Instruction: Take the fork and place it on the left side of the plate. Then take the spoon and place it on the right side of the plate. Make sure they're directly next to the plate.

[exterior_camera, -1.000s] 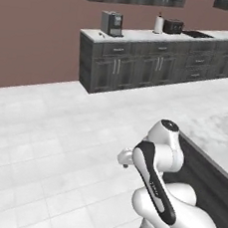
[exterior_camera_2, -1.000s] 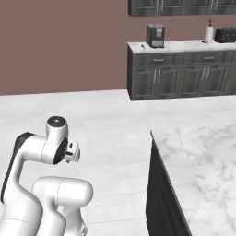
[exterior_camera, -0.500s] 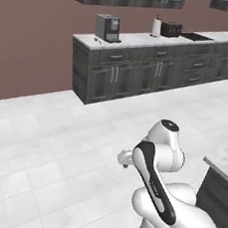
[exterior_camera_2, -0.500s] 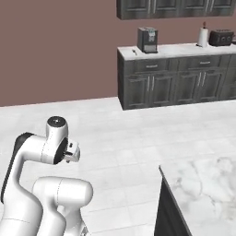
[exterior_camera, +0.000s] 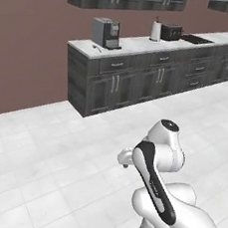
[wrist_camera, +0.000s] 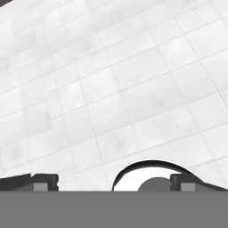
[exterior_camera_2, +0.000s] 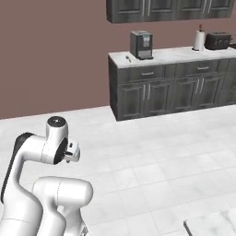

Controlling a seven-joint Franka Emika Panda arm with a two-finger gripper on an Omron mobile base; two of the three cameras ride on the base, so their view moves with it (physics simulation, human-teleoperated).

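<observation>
I see gripper (wrist_camera: pixel 111 187) spread wide, nothing in it, aimed down at white floor tiles (wrist_camera: pixel 133 80); can't tell where fork, spoon, plate are; far off, dark cabinets (exterior_camera: pixel 139 84) under pale counter (exterior_camera_2: pixel 175 55) with coffee machine (exterior_camera: pixel 106 33), paper towel roll (exterior_camera: pixel 156 30), toaster (exterior_camera_2: pixel 218 40)
</observation>
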